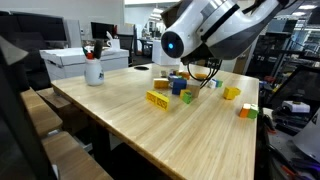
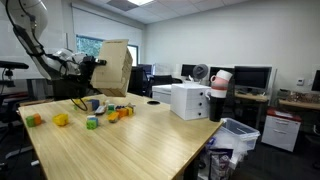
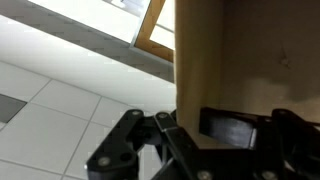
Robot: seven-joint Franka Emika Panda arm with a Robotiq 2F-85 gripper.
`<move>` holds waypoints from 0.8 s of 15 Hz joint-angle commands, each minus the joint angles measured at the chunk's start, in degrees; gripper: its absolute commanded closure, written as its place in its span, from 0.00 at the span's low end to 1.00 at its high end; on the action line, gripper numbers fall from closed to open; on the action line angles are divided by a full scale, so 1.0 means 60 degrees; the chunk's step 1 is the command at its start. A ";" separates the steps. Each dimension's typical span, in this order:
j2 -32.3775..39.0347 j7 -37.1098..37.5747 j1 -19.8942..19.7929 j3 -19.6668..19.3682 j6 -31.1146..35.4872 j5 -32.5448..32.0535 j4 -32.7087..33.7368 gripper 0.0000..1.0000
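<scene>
Over table [image 2: 140, 145] far corner, your gripper [image 2: 96, 66] pinches box [image 2: 117, 66] by thin wall, so jaws nearly meet. You hold box high, clear of blocks [image 2: 60, 119] below. Wrist view: box beside ceiling [image 3: 60, 90], since gripper points sideways.

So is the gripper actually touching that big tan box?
Touching. The wrist view shows the tan box seated between the fingers of the gripper, and in an exterior view the box sits right at the gripper.
</scene>
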 commanded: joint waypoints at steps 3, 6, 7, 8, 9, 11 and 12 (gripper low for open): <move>-0.1123 -0.1618 -0.0340 -0.0160 0.1769 0.1416 -0.0072 0.95; -0.1394 -0.2171 -0.0390 -0.0353 0.2244 0.2093 -0.0020 0.95; -0.1439 -0.2252 -0.0390 -0.0423 0.2298 0.2251 -0.0003 0.95; -0.1502 -0.2403 -0.0400 -0.0484 0.2421 0.2429 0.0014 0.95; -0.1600 -0.2571 -0.0416 -0.0586 0.2544 0.2676 0.0023 0.95; -0.1823 -0.2975 -0.0494 -0.0765 0.2990 0.3219 0.0022 0.95; -0.2143 -0.3403 -0.0605 -0.0863 0.3513 0.3625 -0.0077 0.95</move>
